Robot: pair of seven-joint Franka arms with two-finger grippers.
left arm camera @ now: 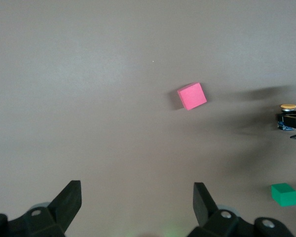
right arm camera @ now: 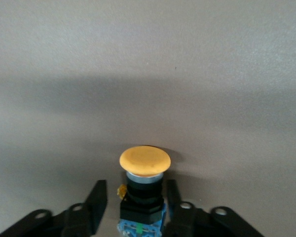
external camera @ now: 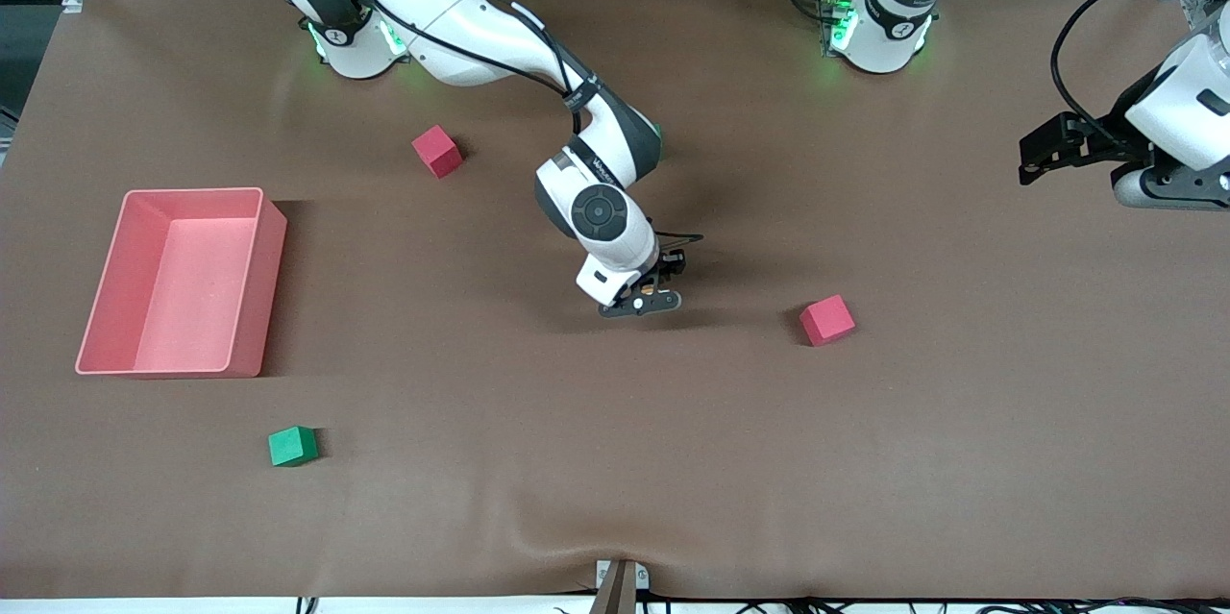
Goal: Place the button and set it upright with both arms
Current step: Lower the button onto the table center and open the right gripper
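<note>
The right end effector [external camera: 646, 299] is seen low over the middle of the brown bench [external camera: 615, 460], reached in from the right arm [external camera: 461, 9]. In the right wrist view the push-button [right arm camera: 143, 190] sits between the two black fingers [right arm camera: 96, 202]; a finger is seen close on each side of the black body, but whether they press it cannot be told. The round orange cap [right arm camera: 144, 161] points away from the wrist, and the bluish end is toward the palm. Whether the button rests on the bench or is lifted cannot be told. In the front view only a small orange speck is visible at the fingertips.

The left end effector [external camera: 1052, 148] is held up over the left arm's end of the bench, released, with both fingers [left arm camera: 69, 197] spread wide and nothing between them. The left arm [external camera: 1177, 114] waits there. In the left wrist view the button [left arm camera: 287, 116] and the right end effector are seen at the picture's edge.

A red foam cube [external camera: 826, 320] lies beside the right end effector, toward the left arm's end. A second red cube [external camera: 437, 151] lies farther from the front camera, near the right arm's base. A green cube [external camera: 292, 446] lies nearer to the camera, with a pink open bin [external camera: 245, 287] farther from the camera than it, at the right arm's end.
</note>
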